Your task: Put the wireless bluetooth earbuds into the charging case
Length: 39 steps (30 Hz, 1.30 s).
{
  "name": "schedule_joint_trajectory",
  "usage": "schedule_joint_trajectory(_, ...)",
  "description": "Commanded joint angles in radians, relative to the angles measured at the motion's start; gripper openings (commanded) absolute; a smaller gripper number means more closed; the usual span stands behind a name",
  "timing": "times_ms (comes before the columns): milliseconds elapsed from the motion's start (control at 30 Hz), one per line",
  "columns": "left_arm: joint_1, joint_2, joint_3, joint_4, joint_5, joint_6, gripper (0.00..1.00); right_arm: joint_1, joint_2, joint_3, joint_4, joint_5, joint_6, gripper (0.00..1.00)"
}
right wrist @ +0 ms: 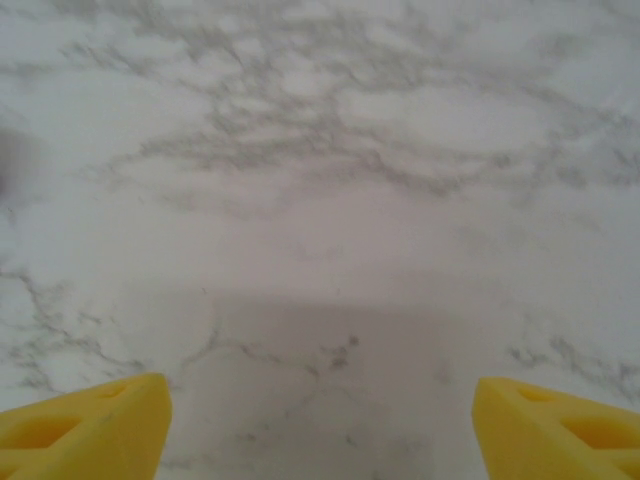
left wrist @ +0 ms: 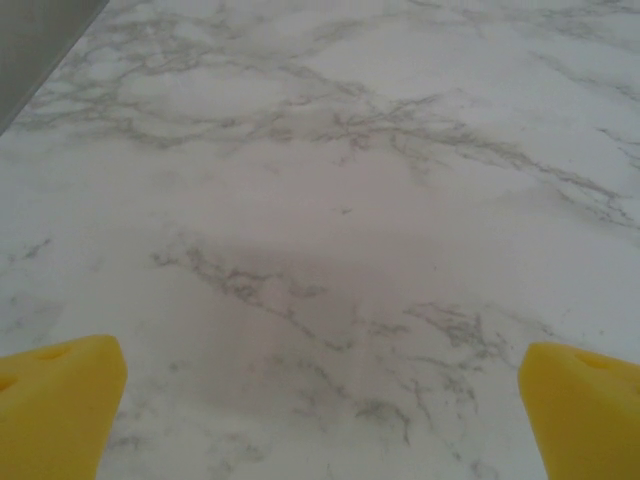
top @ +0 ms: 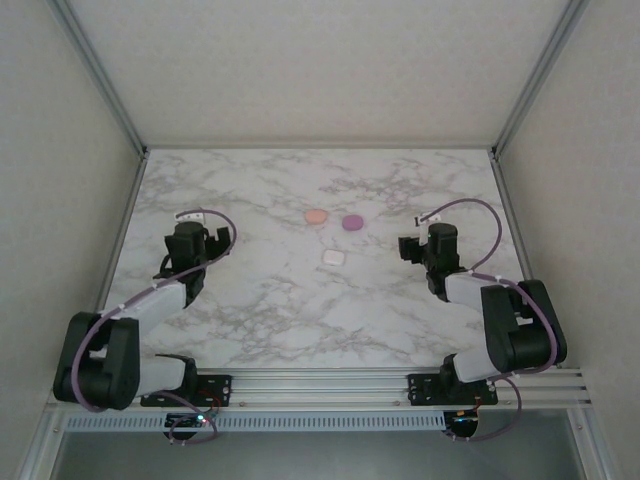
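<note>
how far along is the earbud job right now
Possibly done: the pink case, purple case and white case lie on the marble table looking shut, though whether buds sit inside cannot be told. In hand: nothing; the left gripper and right gripper are open and empty, away from the cases. Remaining: perhaps nothing, if the cases are filled.

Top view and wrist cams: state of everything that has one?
left gripper: open, nothing between its fingers.
right gripper: open, nothing between its fingers.
pink case: lying flat, looks shut, untouched.
purple case: lying flat beside the pink case, looks shut, untouched.
white case: lying flat nearer the arms, looks shut, untouched; too small to be sure of the lid.
</note>
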Motion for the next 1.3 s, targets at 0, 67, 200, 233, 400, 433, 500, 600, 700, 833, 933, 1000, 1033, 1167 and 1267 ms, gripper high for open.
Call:
schedule_joint_trajectory(0,0.01,0.047,-0.049,0.233,0.068,0.088,1.0,-0.014,-0.03,-0.036,0.162,-0.119,-0.046,0.8)
schedule_joint_trajectory(67,0.033,0.058,-0.091,0.32,0.105,0.096,1.0,-0.017,-0.025,-0.036,0.153,-0.121,-0.043,0.8)
schedule_joint_trajectory(200,0.092,0.111,-0.119,0.431,0.212,0.081,1.0,-0.025,-0.022,-0.035,0.156,-0.105,-0.028,0.8)
schedule_joint_trajectory(233,0.112,0.139,-0.118,0.451,0.248,0.071,1.0,-0.024,-0.02,-0.035,0.163,-0.085,-0.021,0.79)
schedule_joint_trajectory(400,0.149,0.243,-0.098,0.503,0.305,0.043,1.0,-0.056,0.045,-0.104,0.327,0.061,0.078,0.81)
schedule_joint_trajectory(433,0.155,0.246,-0.1,0.51,0.295,0.033,1.0,-0.072,0.08,-0.105,0.365,0.031,0.083,0.81)
schedule_joint_trajectory(500,0.152,0.247,-0.09,0.493,0.243,0.019,1.0,-0.086,0.074,-0.086,0.302,0.004,0.095,0.82)
schedule_joint_trajectory(600,0.134,0.242,-0.081,0.467,0.188,0.022,1.0,-0.107,0.082,-0.081,0.308,-0.011,0.113,0.99)
schedule_joint_trajectory(700,0.123,0.244,-0.082,0.472,0.157,0.027,1.0,-0.106,0.077,-0.079,0.295,-0.003,0.115,0.99)
schedule_joint_trajectory(833,0.122,0.243,-0.081,0.47,0.157,0.027,1.0,-0.104,0.079,-0.081,0.303,-0.001,0.112,0.99)
schedule_joint_trajectory(933,0.122,0.243,-0.082,0.472,0.157,0.026,1.0,-0.104,0.078,-0.08,0.302,-0.001,0.113,0.99)
schedule_joint_trajectory(1000,0.122,0.243,-0.082,0.471,0.157,0.026,1.0,-0.105,0.078,-0.081,0.303,-0.001,0.112,0.99)
schedule_joint_trajectory(1033,0.123,0.243,-0.082,0.471,0.157,0.026,1.0,-0.104,0.078,-0.08,0.303,-0.001,0.112,0.99)
schedule_joint_trajectory(1167,0.123,0.242,-0.082,0.472,0.157,0.026,1.0,-0.105,0.079,-0.077,0.298,-0.004,0.113,0.99)
schedule_joint_trajectory(1267,0.122,0.243,-0.082,0.472,0.157,0.027,1.0,-0.106,0.078,-0.08,0.301,-0.003,0.112,0.99)
